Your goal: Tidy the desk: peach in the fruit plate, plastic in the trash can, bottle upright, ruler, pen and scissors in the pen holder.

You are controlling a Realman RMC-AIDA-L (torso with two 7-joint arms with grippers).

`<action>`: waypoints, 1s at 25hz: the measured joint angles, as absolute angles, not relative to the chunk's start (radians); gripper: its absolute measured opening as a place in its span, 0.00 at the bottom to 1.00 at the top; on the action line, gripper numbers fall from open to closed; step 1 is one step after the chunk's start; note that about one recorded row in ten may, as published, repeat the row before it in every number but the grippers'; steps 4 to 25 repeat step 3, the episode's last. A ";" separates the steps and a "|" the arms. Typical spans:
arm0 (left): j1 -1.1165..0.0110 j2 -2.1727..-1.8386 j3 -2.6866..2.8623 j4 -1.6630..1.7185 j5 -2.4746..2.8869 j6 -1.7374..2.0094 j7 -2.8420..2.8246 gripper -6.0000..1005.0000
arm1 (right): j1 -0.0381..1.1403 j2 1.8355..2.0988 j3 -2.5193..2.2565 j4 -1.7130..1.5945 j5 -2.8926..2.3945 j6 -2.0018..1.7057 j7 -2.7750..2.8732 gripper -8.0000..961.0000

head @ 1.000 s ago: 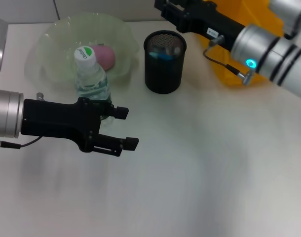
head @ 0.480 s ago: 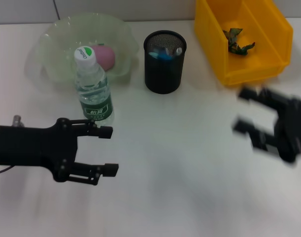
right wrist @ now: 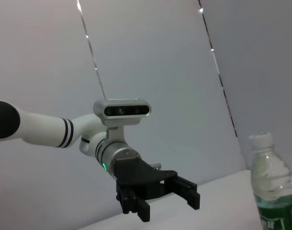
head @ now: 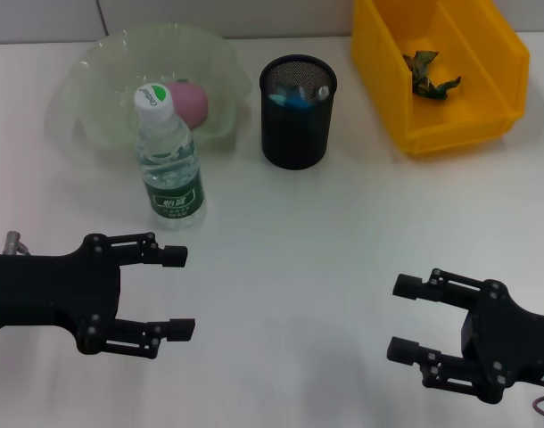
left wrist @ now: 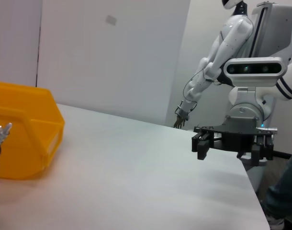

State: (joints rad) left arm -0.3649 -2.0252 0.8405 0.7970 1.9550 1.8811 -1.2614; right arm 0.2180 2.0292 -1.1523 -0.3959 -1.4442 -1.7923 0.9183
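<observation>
Standing upright on the counter [head: 343,232], bottle [head: 169,160] sits just in front of fruit plate [head: 94,98] w/ peach [head: 190,100] inside. Left gripper [head: 169,292] & right gripper [head: 404,318] hover low near front edge, fingers wide, holding nothing. Plastic [head: 428,73] lies in trash can [head: 486,107]; pen holder [head: 297,116] between.

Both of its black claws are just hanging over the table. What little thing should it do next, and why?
Probably nothing more than parking both arms. The peach lies in the fruit plate, the bottle stands upright, the plastic is in the yellow trash can, and the pen holder holds items. The left tool and right tool are open and empty.
</observation>
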 joint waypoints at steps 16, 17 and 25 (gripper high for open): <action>-0.363 -2.024 0.837 0.798 1.953 1.893 -1.261 0.85 | 0.230 2.032 -1.150 -0.388 -1.463 -1.791 0.919 0.73; -0.363 -2.024 0.837 0.798 1.953 1.893 -1.261 0.85 | 0.230 2.032 -1.150 -0.388 -1.463 -1.791 0.919 0.73; -0.363 -2.024 0.837 0.798 1.953 1.893 -1.261 0.85 | 0.230 2.032 -1.150 -0.388 -1.463 -1.791 0.919 0.73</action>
